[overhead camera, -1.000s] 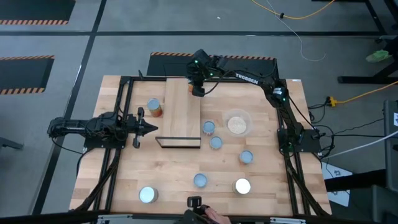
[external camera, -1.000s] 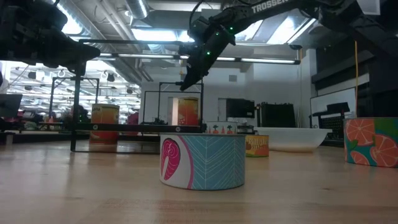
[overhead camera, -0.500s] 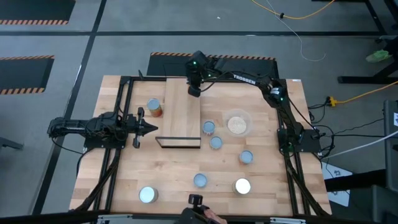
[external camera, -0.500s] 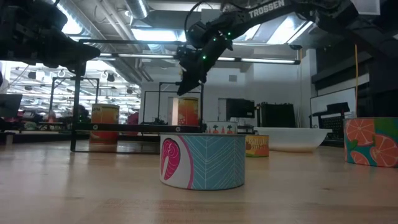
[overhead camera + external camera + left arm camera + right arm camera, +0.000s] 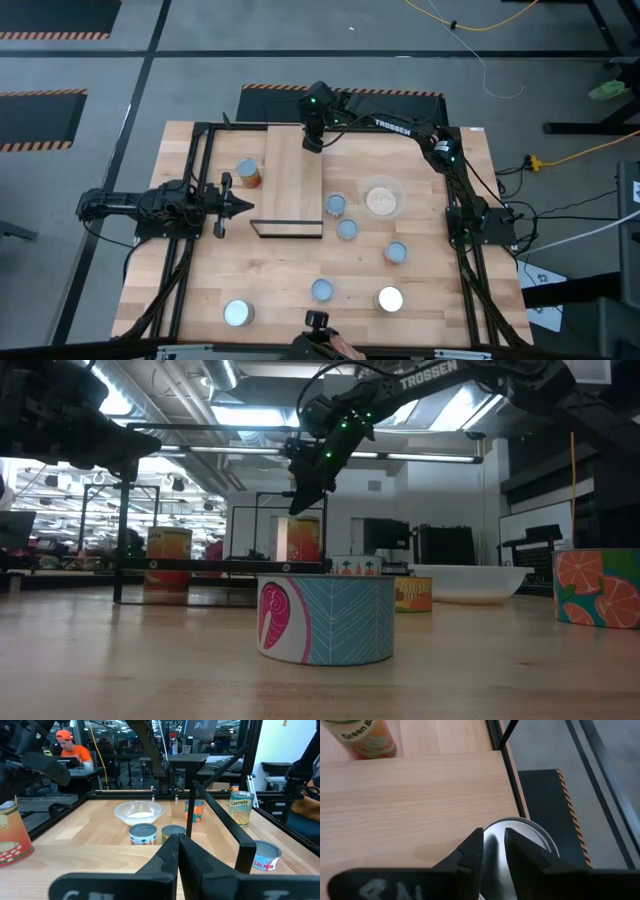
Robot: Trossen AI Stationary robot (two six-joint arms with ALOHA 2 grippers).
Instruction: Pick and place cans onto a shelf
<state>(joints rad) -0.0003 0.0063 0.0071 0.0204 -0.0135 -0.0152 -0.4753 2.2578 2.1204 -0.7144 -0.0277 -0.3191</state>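
Observation:
The shelf [image 5: 290,180] is a light-wood board in a thin black frame, lying left of the table's middle. At its far end one can [image 5: 535,837] with a silver top and orange label [image 5: 303,540] stands upright on the board. My right gripper [image 5: 493,845] hangs just above that top, slanting down, its fingers a little apart with nothing between them. Whether they touch the top, I cannot tell. On the table, left of the shelf, stands another orange-label can [image 5: 248,172]. My left gripper [image 5: 243,207] waits level at the table's left side, shut.
Several more cans [image 5: 336,205] [image 5: 347,229] stand on the table, right of and nearer than the shelf: [image 5: 396,252], [image 5: 322,290], [image 5: 389,298], [image 5: 238,313]. A clear bowl [image 5: 381,198] sits right of the shelf. A black frame [image 5: 190,230] runs around the tabletop.
My right gripper has rolled a little at the wrist while staying over the shelf's far end. The can beneath it has stayed where it was.

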